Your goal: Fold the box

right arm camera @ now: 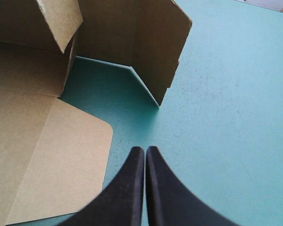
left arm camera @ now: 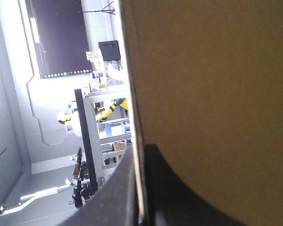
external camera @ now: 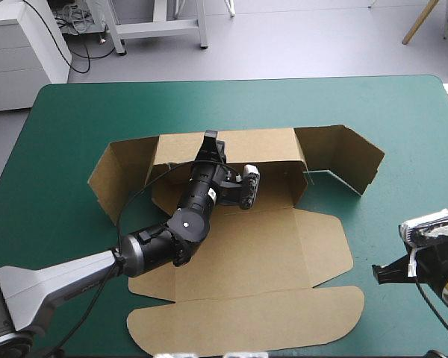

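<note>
The brown box (external camera: 239, 253) lies mid-table with its base and rounded lid flap (external camera: 246, 321) flat. Its back wall (external camera: 231, 149) stands upright, and the side flaps (external camera: 343, 156) angle up at both ends. My left gripper (external camera: 210, 137) reaches over the base to the back wall's top edge. In the left wrist view its black fingers (left arm camera: 127, 188) are all but shut, with the brown board (left arm camera: 212, 84) between them. My right gripper (right arm camera: 145, 151) is shut and holds nothing. It hovers over the teal-green cover, apart from the box's right flap (right arm camera: 155, 42).
Teal-green cover (external camera: 403, 127) lies between the box and the table's right edge, where my right arm (external camera: 433, 253) sits near the front right corner. The left arm's cable (external camera: 138, 194) loops over the box's left part.
</note>
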### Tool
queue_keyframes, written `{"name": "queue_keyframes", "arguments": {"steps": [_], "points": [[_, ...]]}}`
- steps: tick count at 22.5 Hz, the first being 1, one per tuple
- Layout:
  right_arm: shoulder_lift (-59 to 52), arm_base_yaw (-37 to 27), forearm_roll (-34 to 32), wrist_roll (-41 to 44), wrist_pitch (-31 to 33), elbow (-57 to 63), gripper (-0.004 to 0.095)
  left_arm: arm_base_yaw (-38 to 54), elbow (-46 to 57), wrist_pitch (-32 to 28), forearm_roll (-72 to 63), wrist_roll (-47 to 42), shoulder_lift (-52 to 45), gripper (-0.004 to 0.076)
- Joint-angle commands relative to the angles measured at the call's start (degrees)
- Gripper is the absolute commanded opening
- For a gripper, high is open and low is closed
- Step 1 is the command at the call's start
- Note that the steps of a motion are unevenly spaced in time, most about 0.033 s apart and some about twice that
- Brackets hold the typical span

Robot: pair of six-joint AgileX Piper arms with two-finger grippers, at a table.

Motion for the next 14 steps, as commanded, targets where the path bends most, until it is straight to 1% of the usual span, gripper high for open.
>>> {"name": "queue_keyframes", "arguments": {"steps": [1, 4, 5, 6, 7, 10, 11, 12, 14], "points": [[0.19, -0.27, -3.84, 3.14, -3.40, -1.41, -0.0004, -0.27, -0.35, 0.77, 5.67, -1.37, -2.42, -0.0010], [0.99, -0.27, -4.78, 5.12, -3.29, -1.41, 0.0001, -0.27, -0.35, 0.63, 5.67, -1.46, -2.32, -0.0010], [2.34, -0.27, -4.23, 5.23, -3.29, -1.41, 0.0060, -0.27, -0.35, 0.63, 5.67, -1.46, -2.23, -0.0010], [3.79, -0.27, -3.62, 5.35, -3.29, -1.41, 0.0162, -0.27, -0.35, 0.73, 5.67, -1.46, -2.23, -0.0010], [5.04, -0.27, -3.33, 6.35, -3.29, -1.53, 0.0293, -0.27, -0.35, 0.74, 5.67, -1.46, -2.23, -0.0010], [10.01, -0.27, -3.23, 9.48, -6.07, -3.21, 0.0778, -0.27, -0.35, 0.48, 5.67, -1.46, -2.23, -0.0010], [11.96, -0.27, -4.46, 11.35, -6.77, -4.57, 0.0854, -0.27, -0.35, 0.48, 5.67, -1.46, -2.23, -0.0010], [14.38, -0.27, -6.22, 14.23, -8.09, -6.54, 0.0886, -0.27, -0.35, 0.48, 5.59, -0.18, -2.23, -0.0010], [17.39, -0.27, -8.47, 16.58, -9.73, -9.28, 0.0876, -0.27, -0.35, 0.48, 5.59, -0.18, -2.23, -0.0010]]}}
